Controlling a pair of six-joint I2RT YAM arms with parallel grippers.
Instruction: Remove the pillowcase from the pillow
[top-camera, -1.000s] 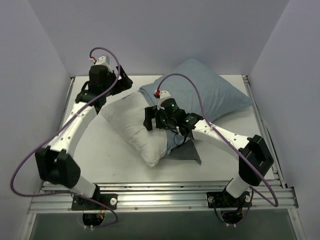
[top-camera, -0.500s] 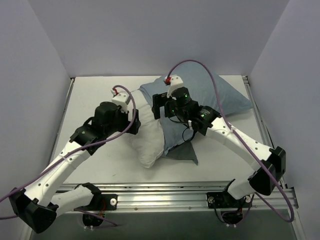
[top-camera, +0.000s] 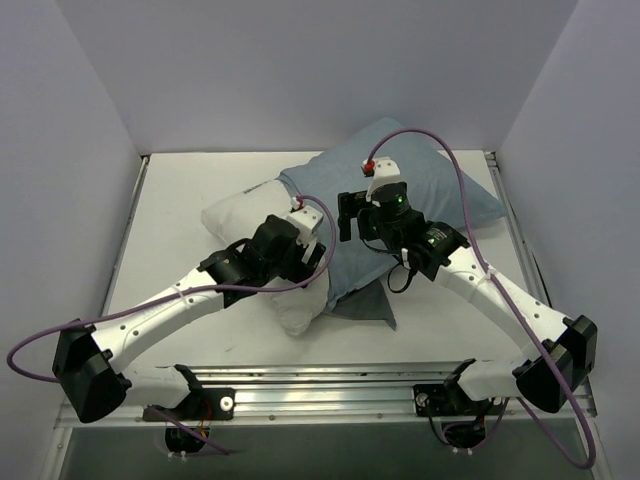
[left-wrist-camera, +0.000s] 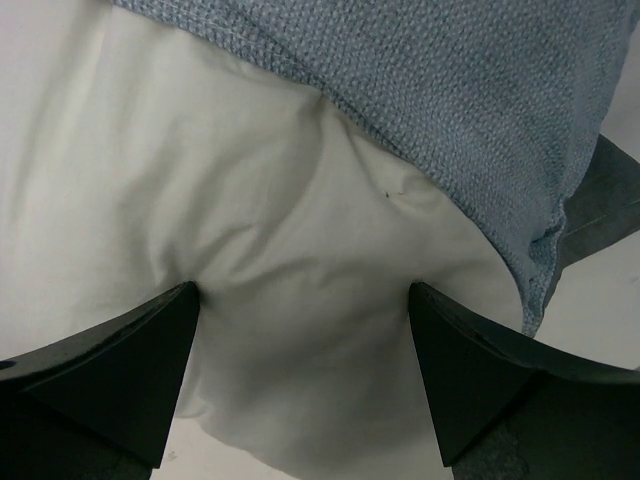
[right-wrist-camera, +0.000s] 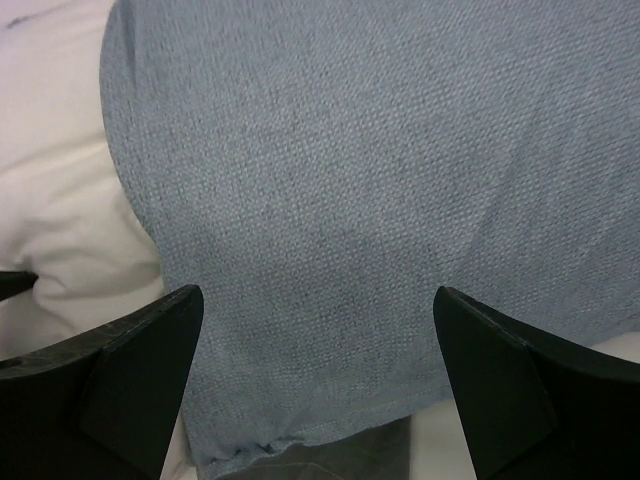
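**Both claws spread, nothing gripped: wrong-layer grab is the danger**

Pillow (top-camera: 245, 212) lies mid-worktop (top-camera: 170, 230), approx half out. Its bare white end pokes toward 9 o'clock, and the rest sits inside the pillowcase (top-camera: 430, 190), which runs off to 2 o'clock.

Left claw (left-wrist-camera: 303, 295) is spread wide over bare pillow fabric, pinching nothing. Its tips sit at the cloth; can't tell if they press in. The hem (left-wrist-camera: 300, 75) of the case is right there at 1 o'clock in the left wrist view.

Right claw (right-wrist-camera: 318, 292) is also spread, over plain blue-grey cloth w/ no fold between the fingers.

Risks as I see them:
- If the right claw bites deep, it prob takes pillow stuffing along w/ the thin cloth. Then both arms pull the same lump and nothing slides off.
- If it bites shallow, the flat taut cloth may slip out.
- If the left claw drifts toward 1 o'clock, it could pin the hem and lock the case on.
- W/ a weak left hold, the whole bundle could drag toward the worktop's 6 o'clock edge.
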